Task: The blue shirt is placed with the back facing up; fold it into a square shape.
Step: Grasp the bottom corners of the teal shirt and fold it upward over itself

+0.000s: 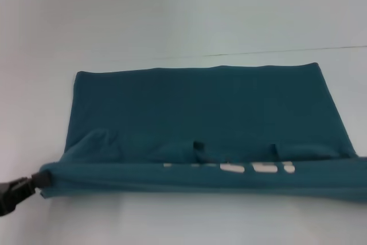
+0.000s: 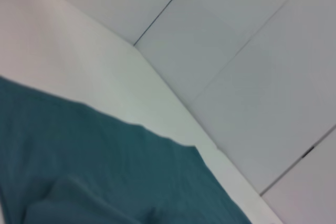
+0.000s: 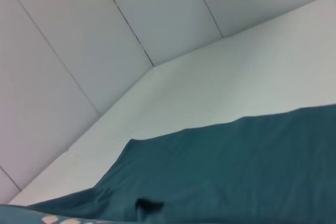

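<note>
While the blue shirt [image 1: 200, 113] spreads across the middle of the head view on the white surface [image 1: 172, 15], its near edge is lifted and rolled over toward the far side, forming a thick band that runs from the lower left to the right edge of the frame. White lettering [image 1: 261, 168] shows on the turned-over strip, right of centre along the fold. The far hem lies flat and fairly straight across the centre of the frame, and the plain back of the cloth fills the area between hem and fold, with soft humps just behind the rolled band.

The left end effector [image 1: 40, 179] sits at the lower left of the head view, a black part pinched onto the left corner of the folded band, so it is closed on the shirt's cloth there. The right end effector does not appear in the head view; the band's right end runs out of the frame.

In the left wrist view, the shirt [image 2: 105, 171] fills the lower left, with the surface [image 2: 79, 61] and pale wall panels beyond it. In the right wrist view, the shirt [image 3: 236, 166] covers the lower part of the frame, a little lettering [image 3: 52, 219] showing at the bottom left; no fingers are visible there.
</note>
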{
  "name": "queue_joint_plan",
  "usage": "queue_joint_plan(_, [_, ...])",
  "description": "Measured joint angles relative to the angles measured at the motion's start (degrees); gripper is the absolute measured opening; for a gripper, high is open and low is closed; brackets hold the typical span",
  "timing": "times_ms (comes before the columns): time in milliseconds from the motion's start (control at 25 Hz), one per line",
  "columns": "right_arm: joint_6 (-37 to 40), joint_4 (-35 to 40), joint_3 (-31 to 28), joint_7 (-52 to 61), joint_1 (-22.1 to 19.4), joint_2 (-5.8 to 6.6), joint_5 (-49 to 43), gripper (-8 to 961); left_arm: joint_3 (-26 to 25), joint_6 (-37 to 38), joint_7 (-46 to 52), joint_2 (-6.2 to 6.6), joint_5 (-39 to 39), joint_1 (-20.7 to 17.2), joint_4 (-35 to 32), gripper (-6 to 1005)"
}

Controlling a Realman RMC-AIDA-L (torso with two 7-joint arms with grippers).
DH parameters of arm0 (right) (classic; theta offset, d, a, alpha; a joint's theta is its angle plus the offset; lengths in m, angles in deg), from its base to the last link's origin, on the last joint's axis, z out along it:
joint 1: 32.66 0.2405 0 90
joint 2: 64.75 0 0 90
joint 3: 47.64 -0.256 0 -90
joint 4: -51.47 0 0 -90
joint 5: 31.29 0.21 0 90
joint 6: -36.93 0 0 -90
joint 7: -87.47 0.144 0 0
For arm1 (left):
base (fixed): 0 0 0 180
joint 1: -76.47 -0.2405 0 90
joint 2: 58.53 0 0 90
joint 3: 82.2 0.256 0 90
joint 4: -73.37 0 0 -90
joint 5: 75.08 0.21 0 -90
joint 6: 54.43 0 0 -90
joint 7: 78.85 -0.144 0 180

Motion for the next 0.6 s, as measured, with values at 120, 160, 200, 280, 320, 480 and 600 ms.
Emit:
queue_joint_plan(120, [-1.31, -0.03, 0.05, 1.53, 2.00, 0.35, -0.10, 37, -0.56, -0.06, 0.45, 0.50, -0.80, 0.93, 0.00, 61])
queue_joint_plan(160, [-1.97, -0.02, 0.13, 1.98, 2.80, 0.43, -0.17, 37, -0.88, -0.34, 0.51, 0.61, -0.90, 1.32, 0.05, 62])
queue_joint_plan(200, [-2.89, -0.02, 0.25, 2.44, 3.66, 0.51, -0.20, 37, -1.38, -1.16, 0.55, 0.79, -1.09, 2.07, 0.29, 62])
queue_joint_plan(280, [-4.58, -0.14, 0.42, 3.19, 5.13, 0.61, -0.21, 37, -1.89, -3.33, 0.54, 0.94, -1.56, 3.40, 0.92, 64])
queue_joint_plan(320, [-5.70, -0.26, 0.52, 3.62, 5.93, 0.65, -0.22, 37, -2.00, -4.47, 0.52, 0.97, -1.82, 4.04, 1.26, 65])
queue_joint_plan(480, [-10.53, -0.62, 0.94, 4.68, 9.20, 0.68, -0.26, 37, -2.03, -11.33, 0.24, 1.04, -2.85, 8.25, 3.91, 68])
queue_joint_plan(600, [-14.36, -1.07, 1.47, 4.74, 11.77, 0.48, -0.28, 38, -2.07, -16.51, 0.22, 1.06, -3.03, 11.09, 5.37, 70])
